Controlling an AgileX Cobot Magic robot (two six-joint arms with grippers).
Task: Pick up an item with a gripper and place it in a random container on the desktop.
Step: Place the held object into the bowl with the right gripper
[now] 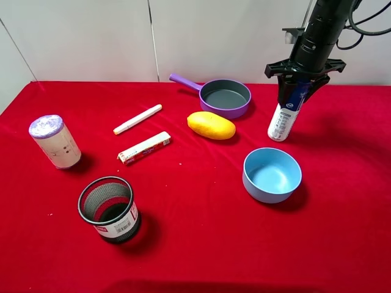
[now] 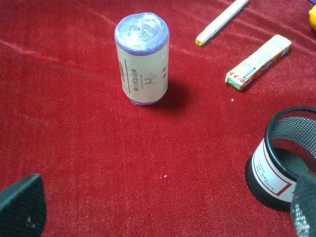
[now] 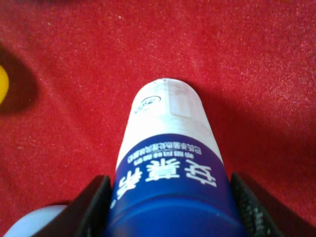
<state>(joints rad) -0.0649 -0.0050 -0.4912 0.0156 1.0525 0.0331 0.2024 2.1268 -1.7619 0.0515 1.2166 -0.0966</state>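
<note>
The white bottle [image 1: 283, 121] with blue label print stands slightly tilted on the red desktop [image 1: 201, 244], at the back right. My right gripper [image 1: 298, 90] is shut on its upper blue part from above. In the right wrist view the bottle [image 3: 170, 123] fills the gap between both fingers [image 3: 91, 205] of the right gripper [image 3: 170, 197]. The light blue bowl [image 1: 263, 190] sits empty just in front of the bottle. My left gripper [image 2: 163, 207] is open and empty, and is out of the exterior view.
A purple pan [image 1: 225, 97] and a yellow fruit [image 1: 211, 125] lie left of the bottle. A white marker [image 1: 137, 119], a small box [image 1: 144, 148], a white cylinder with a purple top [image 1: 55, 141] [image 2: 141, 59] and a black mesh cup [image 1: 110, 209] [image 2: 284, 163] stand on the left half.
</note>
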